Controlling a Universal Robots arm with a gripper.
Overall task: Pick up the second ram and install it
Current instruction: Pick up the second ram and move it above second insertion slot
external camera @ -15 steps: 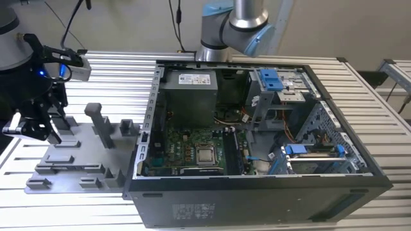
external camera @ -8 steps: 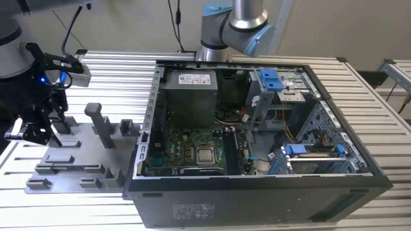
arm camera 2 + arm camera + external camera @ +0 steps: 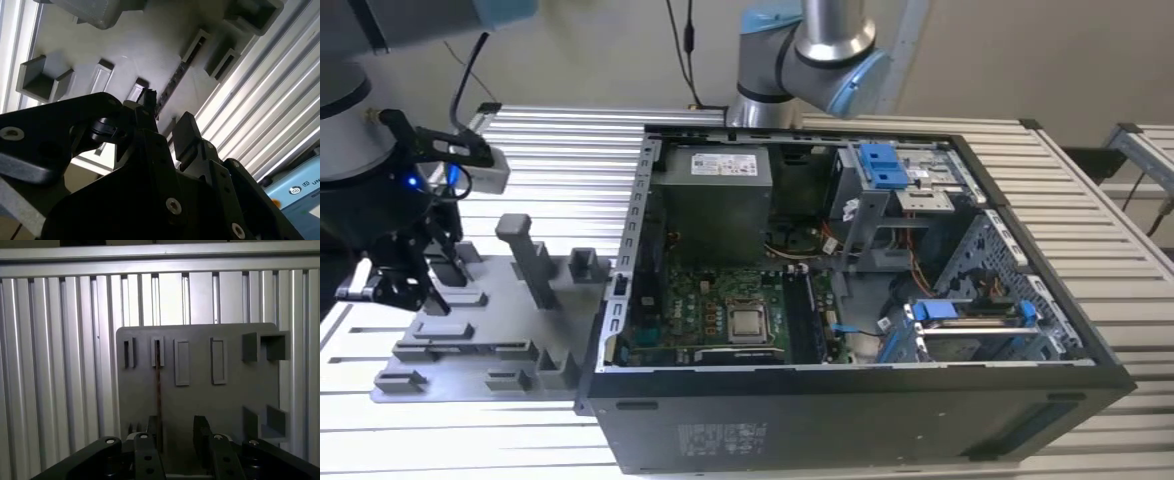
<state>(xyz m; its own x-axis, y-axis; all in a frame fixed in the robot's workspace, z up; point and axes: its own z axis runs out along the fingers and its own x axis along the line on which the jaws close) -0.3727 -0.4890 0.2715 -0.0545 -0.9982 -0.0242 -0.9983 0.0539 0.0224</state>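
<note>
We're on the pick-up: gripper [image 3: 176, 432] open and empty over the second ram [image 3: 158, 385] in its tray [image 3: 225, 400], seemingly off-centre, so grabbing wants centring.

A robotics lab bench; a slatted aluminium table [image 3: 1074, 200] carries a grey fixture tray [image 3: 467, 362] under the gripper [image 3: 176, 426]; an open desktop computer case [image 3: 854, 430] stands beside the tray; another robot arm [image 3: 817, 50] rises beyond the case.

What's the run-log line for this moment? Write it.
gripper: open, over grey tray | second ram: on edge in tray slot, not gripped
</note>
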